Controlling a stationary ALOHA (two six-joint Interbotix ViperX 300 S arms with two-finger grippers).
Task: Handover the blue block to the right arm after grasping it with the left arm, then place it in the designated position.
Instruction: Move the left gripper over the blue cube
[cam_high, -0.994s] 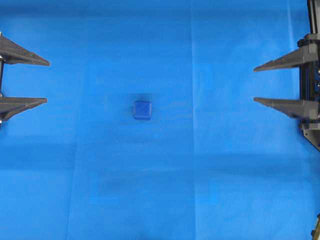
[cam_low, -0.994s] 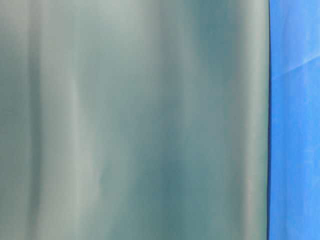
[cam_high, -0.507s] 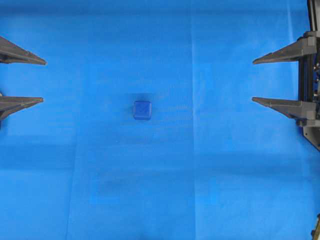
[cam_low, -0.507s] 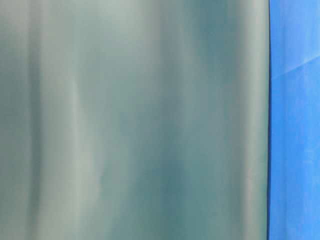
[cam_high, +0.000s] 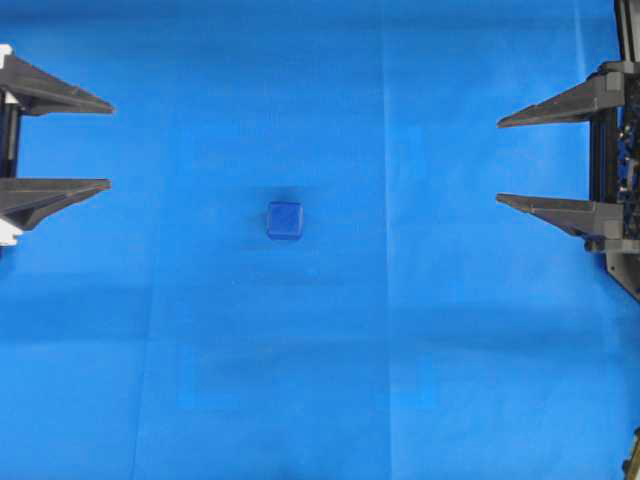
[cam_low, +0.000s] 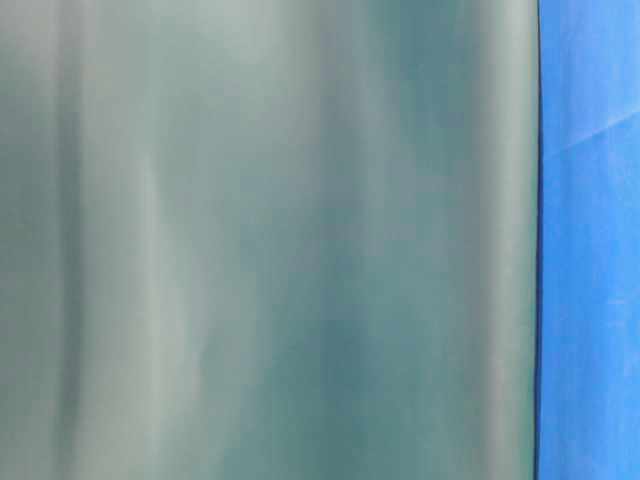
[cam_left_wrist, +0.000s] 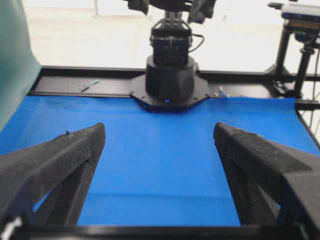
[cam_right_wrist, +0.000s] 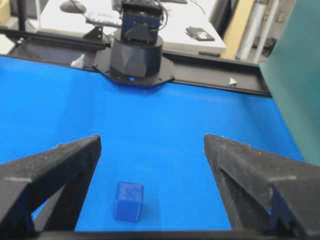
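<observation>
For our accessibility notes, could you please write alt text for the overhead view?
A small blue block sits alone near the middle of a blue cloth. The left gripper at the left edge and the right gripper at the right edge both point inward with jaws open, well clear of the block.

You see a matt blue cloth (cam_high: 330, 380) over the table, smooth but marked with faint fold creases. The blue block (cam_high: 284, 220) looks like smooth plastic, slightly glossy, with rounded edges and a moulded mark on its face. Your left gripper (cam_left_wrist: 159, 137) has fingers (cam_left_wrist: 60, 160) with a coarse, grainy matt black finish, like rough printed plastic; the right gripper (cam_right_wrist: 150, 145) looks the same. The arm base (cam_left_wrist: 170, 80) opposite is smoother black plastic with a dull sheen. The teal backdrop (cam_low: 260, 240) reads as soft, matt sheet, blurred.
</observation>
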